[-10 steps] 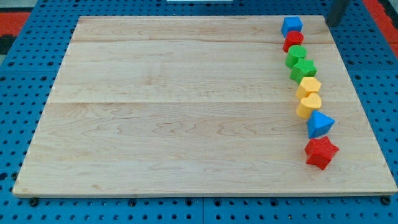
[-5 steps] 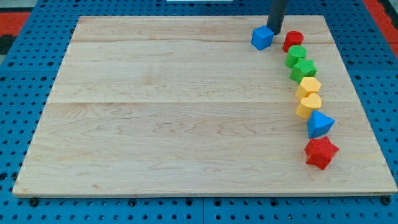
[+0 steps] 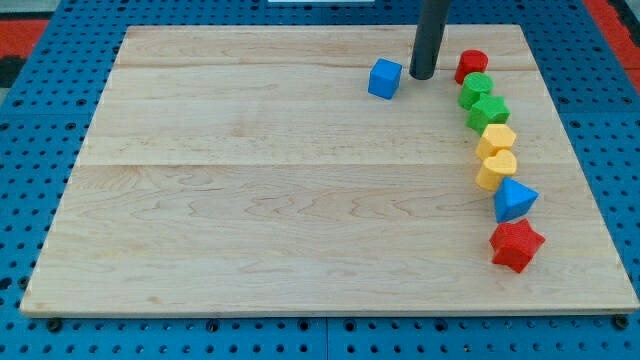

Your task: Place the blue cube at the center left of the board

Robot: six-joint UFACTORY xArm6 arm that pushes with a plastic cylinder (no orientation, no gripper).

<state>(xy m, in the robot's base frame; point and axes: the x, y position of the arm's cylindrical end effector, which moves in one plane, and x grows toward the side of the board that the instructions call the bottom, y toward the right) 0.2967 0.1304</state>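
Observation:
The blue cube (image 3: 384, 78) lies on the wooden board (image 3: 250, 200) near the view's top, right of the middle. My tip (image 3: 422, 76) stands just to the cube's right, with a small gap between them. The rod rises out of the view's top edge.
A curved row of blocks runs down the board's right side: a red cylinder (image 3: 471, 66), two green blocks (image 3: 476, 89) (image 3: 489, 111), two yellow blocks (image 3: 496, 137) (image 3: 496, 168), a blue triangular block (image 3: 514, 200) and a red star (image 3: 516, 245).
My tip has moved left and slightly down, from the top right corner. The blue cube has been pushed left and a little down, away from the red cylinder.

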